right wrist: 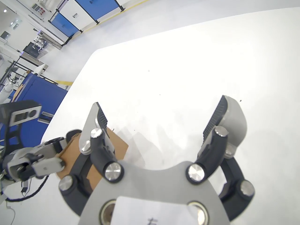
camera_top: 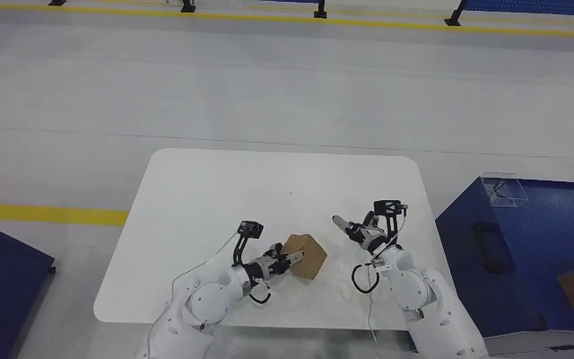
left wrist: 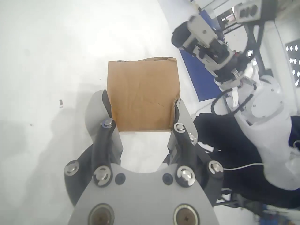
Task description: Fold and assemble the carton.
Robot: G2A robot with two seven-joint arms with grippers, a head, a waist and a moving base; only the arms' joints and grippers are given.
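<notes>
Brown carton (camera_top: 305, 254) is pinched at both sides in my left tool (left wrist: 140, 108) over the white bench (camera_top: 224, 197); right tool (right wrist: 161, 113) hangs nearby, spread wide.

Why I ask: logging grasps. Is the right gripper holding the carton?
No, the right gripper hangs open above the table, apart from the carton.
</notes>
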